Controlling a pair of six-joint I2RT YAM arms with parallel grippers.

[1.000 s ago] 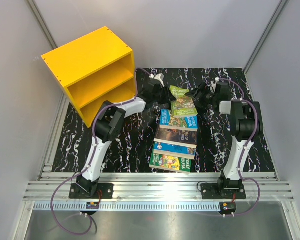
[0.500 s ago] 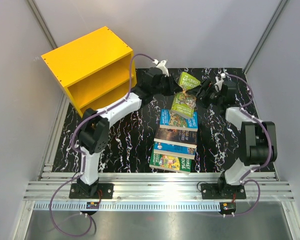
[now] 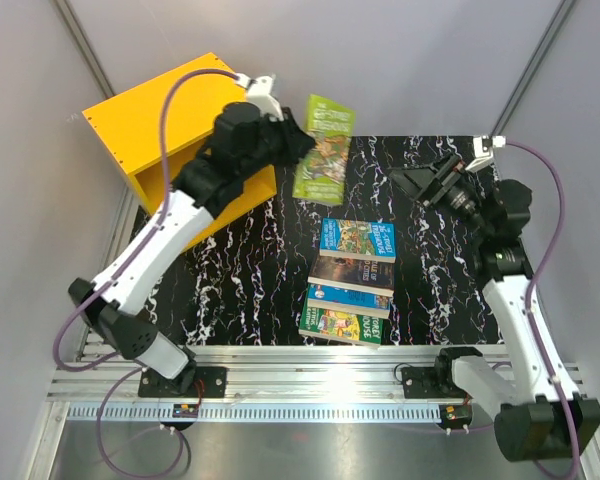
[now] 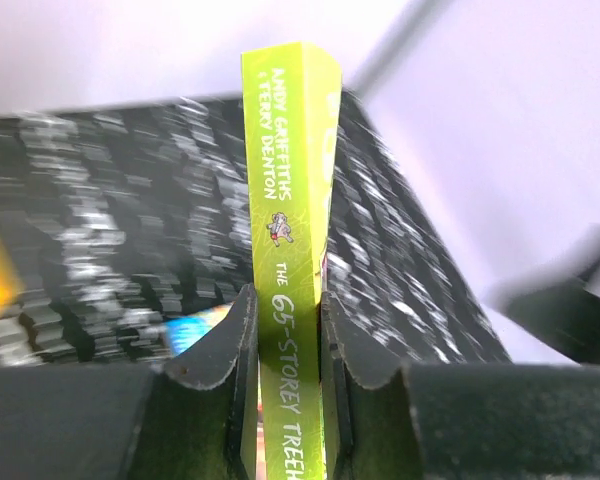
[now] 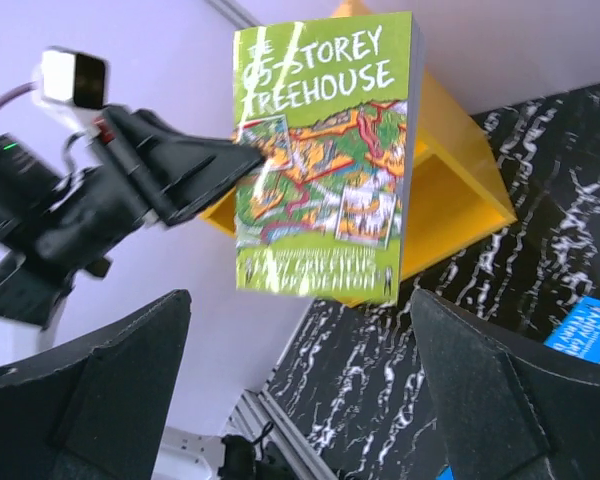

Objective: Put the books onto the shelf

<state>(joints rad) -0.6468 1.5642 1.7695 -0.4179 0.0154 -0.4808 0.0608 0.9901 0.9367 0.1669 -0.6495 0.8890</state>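
Above the bench (image 3: 250,280), your left tool (image 4: 288,335) clamps the light, bendy green book (image 3: 323,150) at its stiffer spine edge; right tool (image 3: 412,180) gapes empty.

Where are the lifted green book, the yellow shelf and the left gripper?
green book (image 3: 323,150), top view, middle of its cover.
yellow shelf (image 3: 130,118), top view, bare part of its flat top.
left gripper (image 4: 287,300), left wrist view, midway between the fingertips clamped on the book's spine.
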